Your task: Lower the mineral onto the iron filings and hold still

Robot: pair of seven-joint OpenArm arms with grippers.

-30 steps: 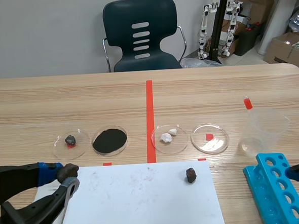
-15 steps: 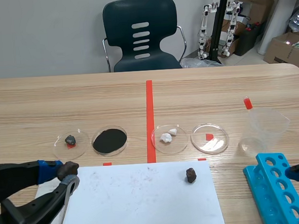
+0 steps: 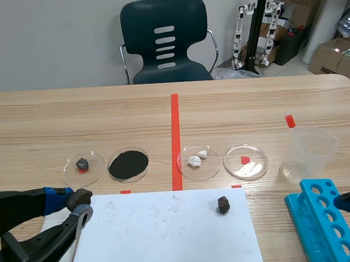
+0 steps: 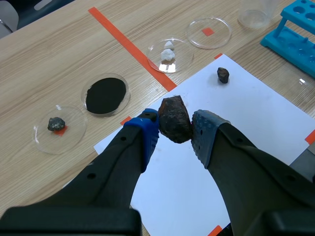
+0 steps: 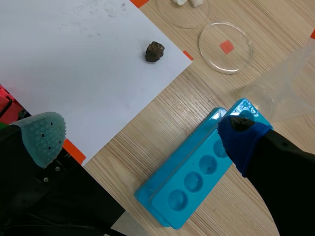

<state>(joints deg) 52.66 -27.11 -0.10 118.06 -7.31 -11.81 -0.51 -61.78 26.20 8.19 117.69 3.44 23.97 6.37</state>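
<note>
My left gripper (image 4: pixel 174 129) is shut on a dark brown mineral (image 4: pixel 174 119), held above the near left part of the white paper sheet (image 4: pixel 206 147). In the scene view the same mineral (image 3: pixel 79 199) sits between the left gripper's pads (image 3: pixel 78 203) at the paper's left corner. The petri dish of black iron filings (image 3: pixel 128 164) lies beyond it on the table, also seen ahead of the left gripper (image 4: pixel 105 95). My right gripper (image 5: pixel 142 132) is open above the blue rack (image 5: pixel 197 167), holding nothing.
Another dark rock (image 3: pixel 223 205) lies on the paper (image 3: pixel 163 232). Petri dishes hold a small grey stone (image 3: pixel 82 164), white pieces (image 3: pixel 195 160), and nothing but a red mark (image 3: pixel 245 162). A clear beaker (image 3: pixel 307 152) stands at the right behind the blue rack (image 3: pixel 323 223).
The left gripper with the mineral has shifted very slightly; otherwise nothing has moved.
</note>
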